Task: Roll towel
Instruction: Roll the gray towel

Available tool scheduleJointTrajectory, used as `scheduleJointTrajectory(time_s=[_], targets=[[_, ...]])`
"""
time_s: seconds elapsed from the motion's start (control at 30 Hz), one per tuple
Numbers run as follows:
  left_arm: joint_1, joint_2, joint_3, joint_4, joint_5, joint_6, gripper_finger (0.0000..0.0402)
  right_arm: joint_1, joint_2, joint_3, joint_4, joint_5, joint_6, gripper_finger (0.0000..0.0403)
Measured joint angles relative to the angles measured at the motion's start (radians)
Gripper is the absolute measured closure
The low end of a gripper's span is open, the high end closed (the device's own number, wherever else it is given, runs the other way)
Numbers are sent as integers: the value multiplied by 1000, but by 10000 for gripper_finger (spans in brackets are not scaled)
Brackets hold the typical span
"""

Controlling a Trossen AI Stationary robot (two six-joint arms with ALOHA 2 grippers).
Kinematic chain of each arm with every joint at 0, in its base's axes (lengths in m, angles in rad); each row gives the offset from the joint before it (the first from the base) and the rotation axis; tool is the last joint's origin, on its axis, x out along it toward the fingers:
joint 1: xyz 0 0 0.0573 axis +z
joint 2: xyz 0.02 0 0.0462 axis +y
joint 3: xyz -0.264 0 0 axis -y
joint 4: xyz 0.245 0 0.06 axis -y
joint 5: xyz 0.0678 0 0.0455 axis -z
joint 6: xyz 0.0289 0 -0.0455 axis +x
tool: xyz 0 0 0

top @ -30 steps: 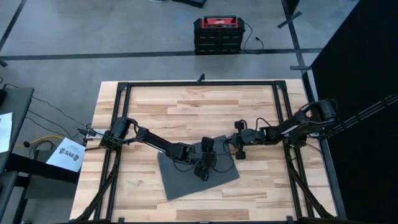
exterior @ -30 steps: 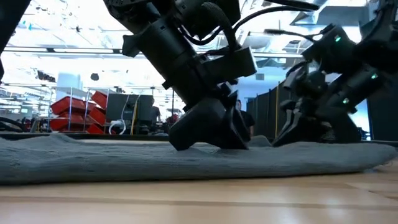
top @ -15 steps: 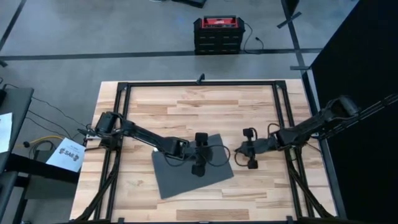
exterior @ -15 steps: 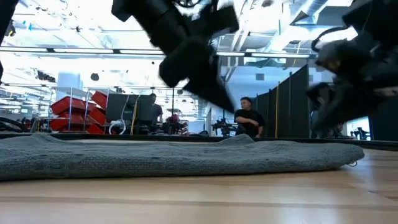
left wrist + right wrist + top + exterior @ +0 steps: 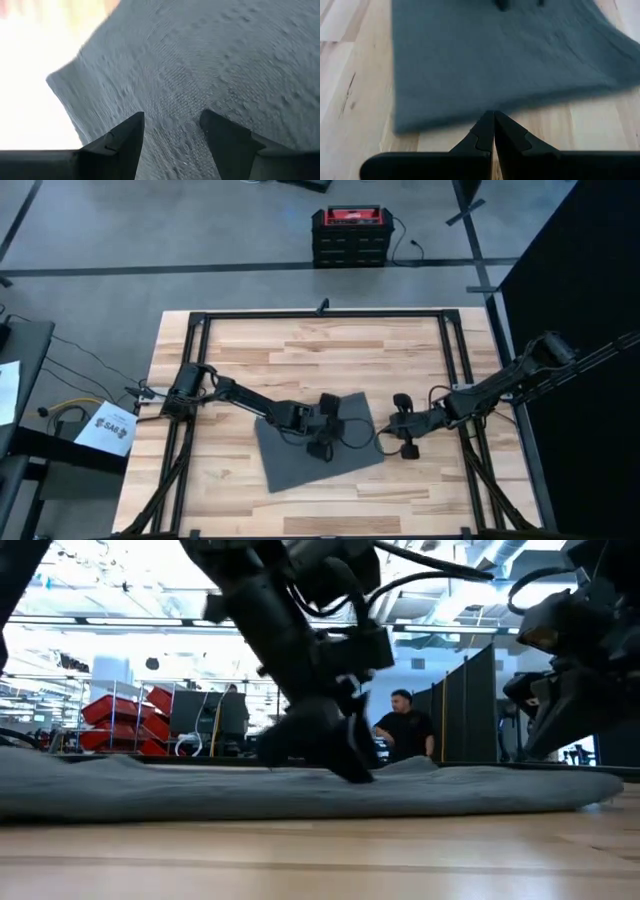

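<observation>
Table [image 5: 300, 345]: light wood planks inside a black frame, seen from above.

Towel [image 5: 300, 455]: dark grey cloth, lying flat and unrolled on the table, skewed so its corners point roughly toward 1, 4, 7 and 10 o'clock. It sits just below table centre, toward 6 o'clock. Low view shows it as a thin flat sheet [image 5: 300, 790] with only slight ripples.

Left arm: reaches from its base at 9 o'clock across to the towel's upper middle. Left tool [image 5: 322, 423] is over the cloth there. Left wrist view: its two fingers [image 5: 120, 142] stand moderately apart with towel texture [image 5: 225, 65] filling the gap; nothing is pinched between them. Low view shows the tool [image 5: 335, 755] down at cloth level, tips at or on the surface; actual contact cannot be confirmed.

Right arm: comes in from 3 o'clock. Right tool [image 5: 403, 424] is over bare wood just beside the towel's 3 o'clock edge, not over the cloth. Right wrist view: fingers [image 5: 482, 135] pressed fully together, tips meeting, nothing held; the towel edge [image 5: 495, 60] lies ahead of them on the wood.

Behind the table, at 12 o'clock on the floor: a red and black case [image 5: 350, 235]. Low view: a person [image 5: 405, 730] stands in the room beyond.
</observation>
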Motion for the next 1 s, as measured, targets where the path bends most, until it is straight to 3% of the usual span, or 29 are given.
scheduleJointTrajectory(time_s=[0.1, 0.2, 0.4, 0.57, 0.73, 0.8, 0.9, 1.0], targets=[[28, 3, 10, 47, -20, 173, 210, 5, -2, 18, -119, 0, 25, 403], [40, 4, 66, -74, -94, 201, 210, 11, -4, 77, -278, 1, 74, 403], [13, -15, 226, -390, -57, -240, 210, 10, -5, 154, -355, 3, 22, 403], [-59, -17, 287, -464, -36, -615, 210, -34, -4, 167, -358, 6, -32, 403], [-138, -17, 288, -599, -43, -898, 210, -49, -4, 167, -364, 6, -46, 403], [-158, -17, 288, -653, -81, -1000, 210, -49, -4, 167, -363, 6, -63, 403], [-178, -35, 286, -761, -230, -1142, 210, -49, -4, 167, -361, 6, -78, 403], [-178, -70, 288, -845, -290, -1273, 210, -45, -4, 167, -363, 6, -78, 403]])
